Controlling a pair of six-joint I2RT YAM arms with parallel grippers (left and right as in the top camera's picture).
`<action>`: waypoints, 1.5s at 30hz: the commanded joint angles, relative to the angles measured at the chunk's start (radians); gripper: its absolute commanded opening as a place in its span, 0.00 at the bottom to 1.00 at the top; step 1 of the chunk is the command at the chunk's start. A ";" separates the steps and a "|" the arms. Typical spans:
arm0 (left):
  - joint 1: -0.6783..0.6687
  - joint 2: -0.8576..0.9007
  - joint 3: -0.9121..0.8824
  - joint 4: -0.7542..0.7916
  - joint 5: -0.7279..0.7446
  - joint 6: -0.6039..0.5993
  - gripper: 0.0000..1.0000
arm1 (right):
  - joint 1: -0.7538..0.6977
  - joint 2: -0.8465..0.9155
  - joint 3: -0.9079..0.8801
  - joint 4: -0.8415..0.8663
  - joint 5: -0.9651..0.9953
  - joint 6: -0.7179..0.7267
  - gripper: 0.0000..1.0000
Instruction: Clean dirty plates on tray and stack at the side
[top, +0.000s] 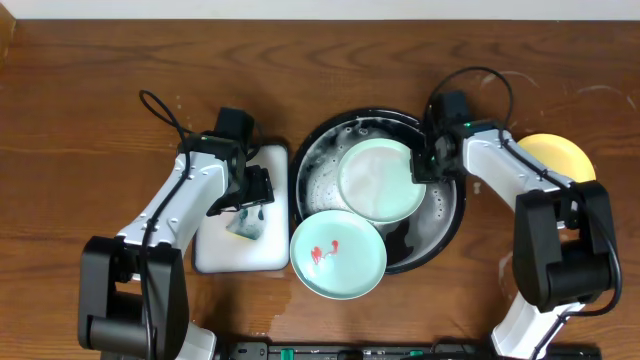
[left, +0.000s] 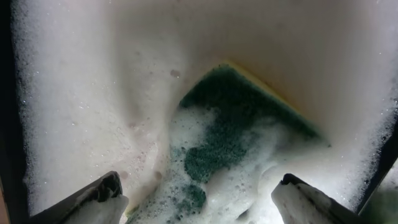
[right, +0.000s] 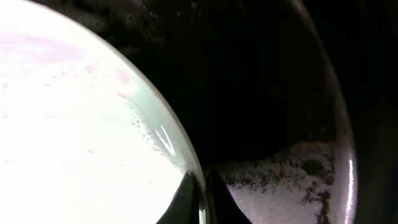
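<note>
In the black tray (top: 455, 215) a pale mint-green plate (top: 378, 180) sits in suds. My right gripper (top: 420, 168) is shut on this plate's right rim. The right wrist view shows the thin fingers (right: 200, 180) pinching the plate edge (right: 74, 124), with faint pink smears on the plate and the foamy tray floor (right: 280, 186) beyond. A second mint plate (top: 338, 254) with red smears lies over the tray's front left rim. A yellow plate (top: 560, 155) rests on the wood at the right. My left gripper (top: 250, 195) hangs open over a sponge (left: 249, 118).
The green and yellow sponge (top: 243, 228) lies in foam in the white rectangular tray (top: 225, 255), left of the black tray. The left fingertips (left: 112, 186) are coated with suds. Brown tabletop surrounds both trays, and cables run at the back.
</note>
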 joint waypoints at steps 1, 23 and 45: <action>0.003 -0.002 0.000 -0.003 -0.002 0.003 0.82 | -0.005 0.019 -0.015 0.002 0.027 -0.010 0.01; 0.003 -0.002 0.000 -0.003 -0.002 0.003 0.82 | 0.369 -0.482 -0.015 -0.029 1.068 -0.214 0.01; 0.003 -0.002 0.000 -0.003 -0.002 0.003 0.82 | 0.697 -0.482 -0.015 0.069 1.517 -0.423 0.01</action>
